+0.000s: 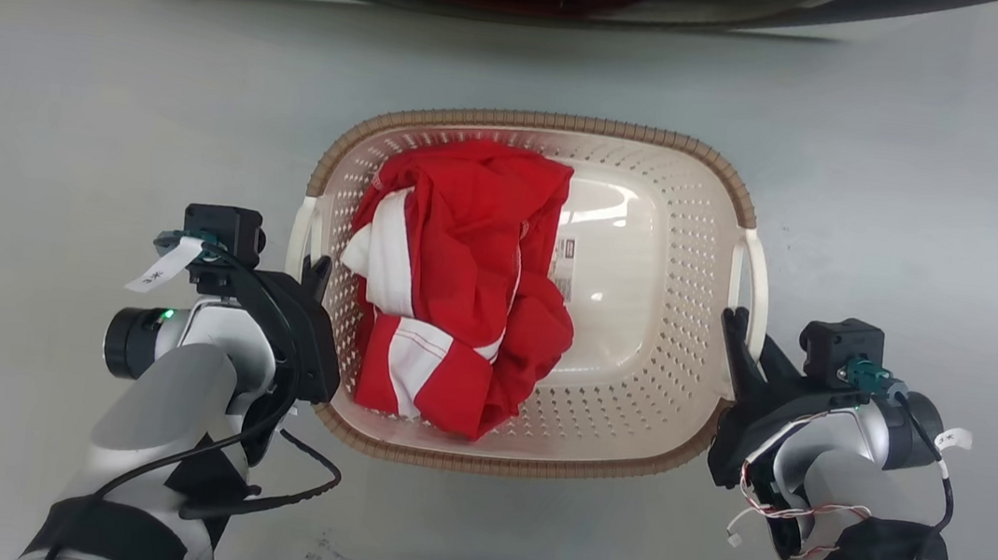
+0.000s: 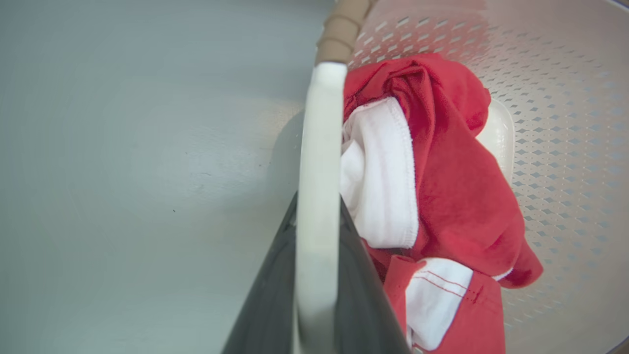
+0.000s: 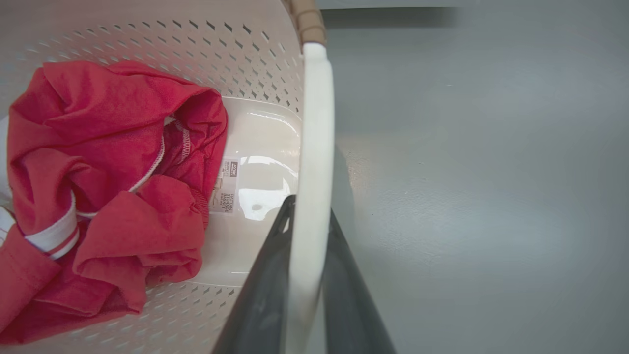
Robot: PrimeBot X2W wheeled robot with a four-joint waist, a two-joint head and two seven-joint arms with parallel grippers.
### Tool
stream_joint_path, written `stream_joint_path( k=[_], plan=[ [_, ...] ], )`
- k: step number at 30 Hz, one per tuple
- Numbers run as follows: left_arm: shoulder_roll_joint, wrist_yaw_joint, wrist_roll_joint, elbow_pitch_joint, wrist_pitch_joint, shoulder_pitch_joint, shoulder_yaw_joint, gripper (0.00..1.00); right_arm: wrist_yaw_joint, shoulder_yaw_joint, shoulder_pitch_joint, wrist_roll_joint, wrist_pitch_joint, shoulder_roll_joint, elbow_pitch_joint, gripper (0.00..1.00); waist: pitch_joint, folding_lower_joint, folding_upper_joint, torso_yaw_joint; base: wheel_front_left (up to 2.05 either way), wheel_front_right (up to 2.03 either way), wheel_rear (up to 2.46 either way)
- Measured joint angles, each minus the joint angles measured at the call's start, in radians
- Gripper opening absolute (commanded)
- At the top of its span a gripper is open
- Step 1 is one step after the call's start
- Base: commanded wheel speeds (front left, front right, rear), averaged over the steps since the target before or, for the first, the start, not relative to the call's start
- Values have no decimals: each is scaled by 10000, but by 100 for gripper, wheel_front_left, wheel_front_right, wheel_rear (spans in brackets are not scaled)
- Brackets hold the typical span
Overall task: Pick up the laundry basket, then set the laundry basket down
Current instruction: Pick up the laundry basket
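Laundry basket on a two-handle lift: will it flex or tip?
Likely stiff enough: the laundry basket is moulded plastic, though its perforated walls may flex slightly. Probably light, with just some red clothing inside. That load lies toward the left end effector, so it may dip slightly there; the right end effector straddles the opposite handle.

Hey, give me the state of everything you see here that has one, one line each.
laundry basket: upright, open-topped, both side handles gripped.
red and white garment: crumpled, lying inside the basket.
left claw: shut on the left handle.
right claw: shut on the right handle.
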State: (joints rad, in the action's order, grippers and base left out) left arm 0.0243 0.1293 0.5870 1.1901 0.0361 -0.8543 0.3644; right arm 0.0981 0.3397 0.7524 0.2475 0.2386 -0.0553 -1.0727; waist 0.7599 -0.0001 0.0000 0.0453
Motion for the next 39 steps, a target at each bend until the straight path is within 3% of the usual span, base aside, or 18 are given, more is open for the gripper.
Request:
stream_joint_path(
  k=[21,39],
  plan=[
    [-240,27,871,629,-1235,1082,61,0,261,71,-356,633,-917,238,-1607,0,-2276,-1,-1,87,0,0,0],
    [-167,25,1597,773,-2520,2223,337,0,339,1057,-1752,2211,-2253,244,-1139,0,-4530,0,-1,-42,0,0,0]
  ],
)
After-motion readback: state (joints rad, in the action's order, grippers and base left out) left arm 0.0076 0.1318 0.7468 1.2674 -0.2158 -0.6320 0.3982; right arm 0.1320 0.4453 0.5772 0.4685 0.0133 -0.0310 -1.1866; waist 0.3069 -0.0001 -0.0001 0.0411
